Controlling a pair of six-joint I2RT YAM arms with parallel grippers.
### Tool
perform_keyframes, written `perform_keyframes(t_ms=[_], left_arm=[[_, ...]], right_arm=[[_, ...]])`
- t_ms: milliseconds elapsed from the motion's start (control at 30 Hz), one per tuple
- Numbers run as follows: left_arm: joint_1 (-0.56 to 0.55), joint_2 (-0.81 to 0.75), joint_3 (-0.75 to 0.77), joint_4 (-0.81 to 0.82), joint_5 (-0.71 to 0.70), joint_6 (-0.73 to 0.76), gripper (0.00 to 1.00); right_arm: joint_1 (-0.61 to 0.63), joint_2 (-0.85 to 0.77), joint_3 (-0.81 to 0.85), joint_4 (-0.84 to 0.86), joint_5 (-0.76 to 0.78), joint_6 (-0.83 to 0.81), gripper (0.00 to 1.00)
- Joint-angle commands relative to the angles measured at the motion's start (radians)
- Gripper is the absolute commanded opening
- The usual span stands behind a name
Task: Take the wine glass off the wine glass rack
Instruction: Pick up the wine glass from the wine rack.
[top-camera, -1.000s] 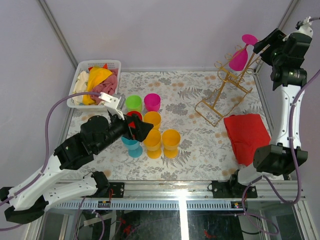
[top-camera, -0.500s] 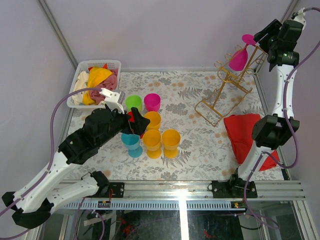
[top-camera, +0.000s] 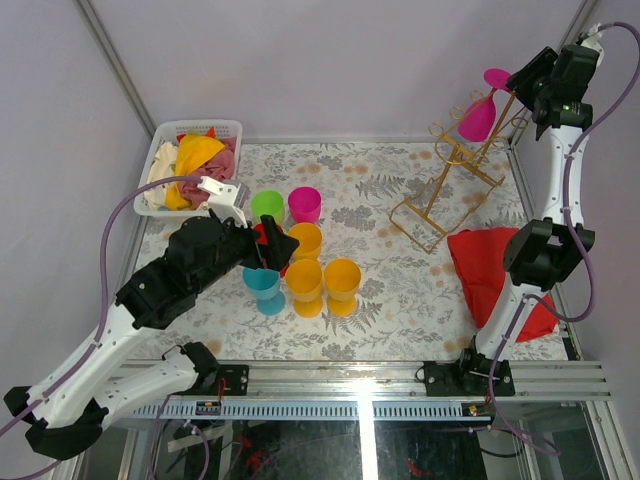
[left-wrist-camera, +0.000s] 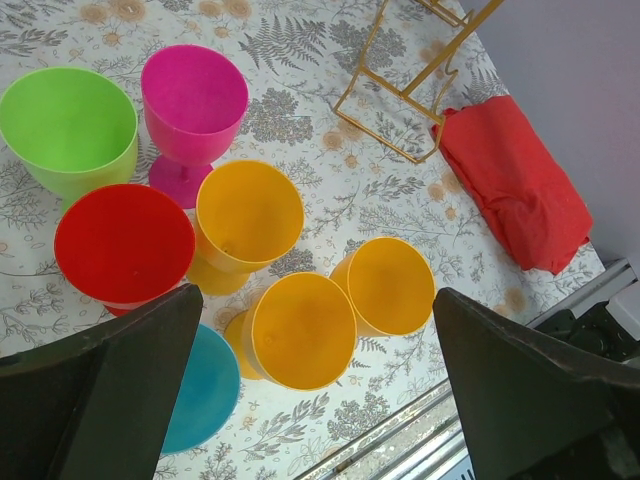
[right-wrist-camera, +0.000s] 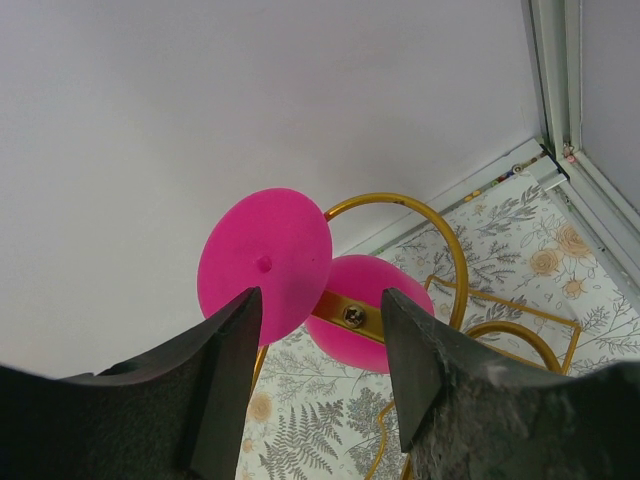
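A pink wine glass (top-camera: 478, 118) hangs upside down near the top of the gold wire wine glass rack (top-camera: 445, 195) at the back right. Its round foot (right-wrist-camera: 265, 262) faces my right wrist camera, with the bowl (right-wrist-camera: 375, 310) behind a gold bar. My right gripper (right-wrist-camera: 318, 300) is open. Its fingers stand to either side of the foot's lower edge, close in front of it, and I see no contact. From above, the right gripper (top-camera: 522, 80) sits just right of the foot. My left gripper (left-wrist-camera: 315, 300) hangs open and empty above the red cup.
Several coloured plastic cups (top-camera: 305, 240) stand mid-table under the left gripper (top-camera: 275, 248). A white slatted basket (top-camera: 165, 150) of cloths is at the back left. A red cloth (top-camera: 495, 270) lies right of the rack. The back wall is close behind the glass.
My right gripper has moved down and in towards the glass's foot, and its jaws have narrowed. The left arm shifted slightly over the cups, then held still.
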Motion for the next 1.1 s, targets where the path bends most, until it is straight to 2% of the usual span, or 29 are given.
perform_keyframes(t_ms=[0, 467, 700, 1067], left_arm=[[0.008, 0.005, -0.008, -0.003, 0.013, 0.013, 1.00], [0.014, 0.021, -0.008, -0.003, 0.008, 0.019, 1.00], [0.014, 0.024, -0.012, -0.006, 0.009, 0.018, 1.00], [0.017, 0.024, -0.011, -0.010, 0.010, 0.019, 1.00]], right_arm=[[-0.009, -0.004, 0.058, 0.054, -0.041, 0.006, 0.57], [-0.010, 0.084, 0.140, 0.046, -0.078, 0.048, 0.50], [-0.010, 0.090, 0.133, 0.066, -0.103, 0.060, 0.38], [-0.019, 0.107, 0.131, 0.105, -0.164, 0.140, 0.36]])
